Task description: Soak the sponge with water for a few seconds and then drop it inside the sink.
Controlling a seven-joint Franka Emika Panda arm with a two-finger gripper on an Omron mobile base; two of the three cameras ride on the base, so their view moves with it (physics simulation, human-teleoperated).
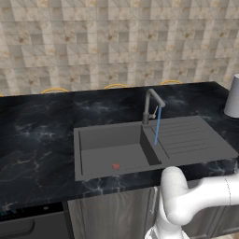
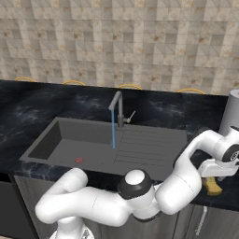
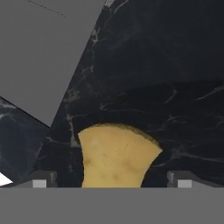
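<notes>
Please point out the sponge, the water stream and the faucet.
sponge [image 3: 117, 155], hand view, its yellow top face.
water stream [image 1: 157, 125], left base view, mid-length.
faucet [image 2: 120, 109], right base view, its upright pipe.

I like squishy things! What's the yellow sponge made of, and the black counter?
The sponge looks like soft matte foam, with faint mottling. The countertop looks like polished black marble or stone, judging by its pale veins, though that's only its look.

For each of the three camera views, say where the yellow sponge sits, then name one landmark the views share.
Left base view: not in it.
Right base view: sponge at lower right, on the counter under the gripper.
Hand view: sponge bottom centre, between the fingertips.
Shared landmark: the sink, its grey corner upper left.
</notes>
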